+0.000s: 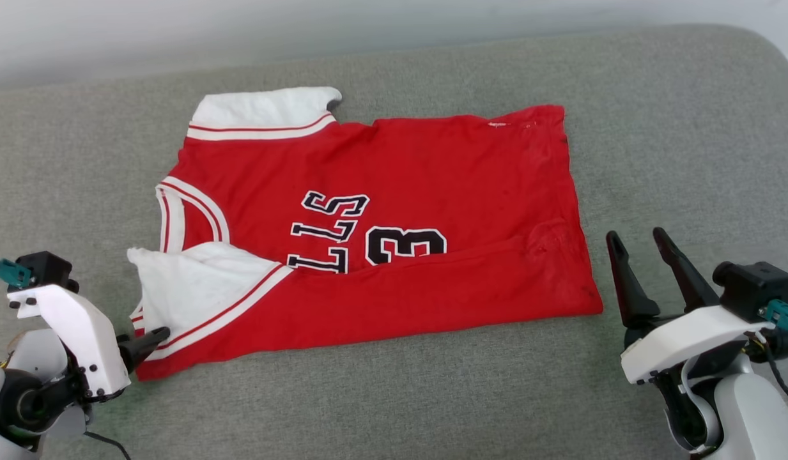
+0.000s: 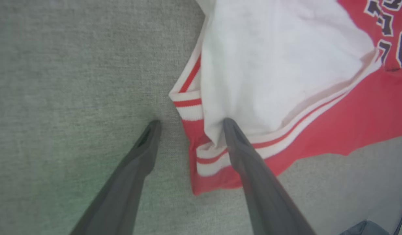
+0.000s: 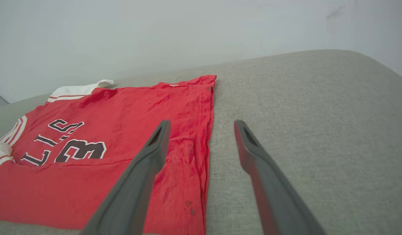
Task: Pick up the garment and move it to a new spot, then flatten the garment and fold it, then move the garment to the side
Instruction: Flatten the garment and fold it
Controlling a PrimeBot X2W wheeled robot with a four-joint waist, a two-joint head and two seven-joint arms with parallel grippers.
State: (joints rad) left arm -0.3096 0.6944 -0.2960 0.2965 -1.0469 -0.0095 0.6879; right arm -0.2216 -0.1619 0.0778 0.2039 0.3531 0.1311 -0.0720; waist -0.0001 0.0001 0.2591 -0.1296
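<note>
Red jersey-style fabric shirt with white sleeves [image 1: 394, 211], centre frame, on grey woven cushion [image 1: 687, 128]: judged light and limp; pinch the lower-edge corners. Left gripper [image 2: 191, 122], right gripper [image 1: 637, 234]: jaws spread, empty.

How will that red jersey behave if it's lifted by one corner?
Probably floppy: the red jersey lies folded over itself with soft creases, so it would likely drape and unfold. It looks thin, so likely light. On the grey fabric cushion, a push would probably bunch it rather than slide it.
</note>
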